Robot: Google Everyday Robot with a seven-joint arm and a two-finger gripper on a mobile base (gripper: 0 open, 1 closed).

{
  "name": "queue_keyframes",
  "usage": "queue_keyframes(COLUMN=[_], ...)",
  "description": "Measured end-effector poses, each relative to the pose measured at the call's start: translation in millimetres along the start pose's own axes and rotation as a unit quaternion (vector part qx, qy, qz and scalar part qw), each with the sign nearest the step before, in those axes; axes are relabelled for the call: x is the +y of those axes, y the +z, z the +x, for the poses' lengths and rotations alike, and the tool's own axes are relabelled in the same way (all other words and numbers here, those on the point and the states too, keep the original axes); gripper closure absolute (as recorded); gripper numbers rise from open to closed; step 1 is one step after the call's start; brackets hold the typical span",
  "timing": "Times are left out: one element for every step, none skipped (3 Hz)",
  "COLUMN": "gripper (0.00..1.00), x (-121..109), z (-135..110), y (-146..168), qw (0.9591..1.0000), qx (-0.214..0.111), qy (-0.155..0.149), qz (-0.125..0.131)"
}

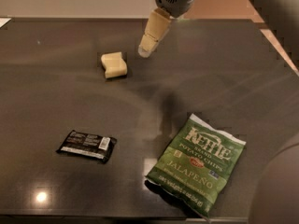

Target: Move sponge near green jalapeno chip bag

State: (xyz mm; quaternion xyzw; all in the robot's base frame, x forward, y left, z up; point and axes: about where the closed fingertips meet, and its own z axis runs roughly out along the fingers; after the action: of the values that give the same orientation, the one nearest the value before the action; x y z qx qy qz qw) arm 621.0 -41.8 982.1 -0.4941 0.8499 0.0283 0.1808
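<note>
The sponge [114, 65] is a small pale yellow block lying on the dark table [224, 78] at the upper left of centre. The green jalapeno chip bag [198, 164] lies flat at the lower right, well apart from the sponge. My gripper [145, 50] hangs from the top of the camera view, pointing down and to the left. Its tip is just to the right of the sponge and well above the table. It holds nothing that I can see.
A small black wrapper with a white label [87, 145] lies at the lower left. The table's right edge runs diagonally at the upper right. A dark rounded shape [280, 185] fills the lower right corner, next to the chip bag.
</note>
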Motion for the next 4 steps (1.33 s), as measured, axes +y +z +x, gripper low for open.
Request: queue_keyframes(gripper=[0.0, 0.0, 0.0, 0.0], x=[0, -4, -11, -11], z=[-12, -21, -35, -59], y=[17, 27, 37, 45], qw=[0.9985, 0.9945, 0.9896, 0.9878], qx=[0.016, 0.025, 0.025, 0.013], qy=[0.049, 0.095, 0.137, 0.153], qz=[0.017, 0.036, 0.035, 0.026])
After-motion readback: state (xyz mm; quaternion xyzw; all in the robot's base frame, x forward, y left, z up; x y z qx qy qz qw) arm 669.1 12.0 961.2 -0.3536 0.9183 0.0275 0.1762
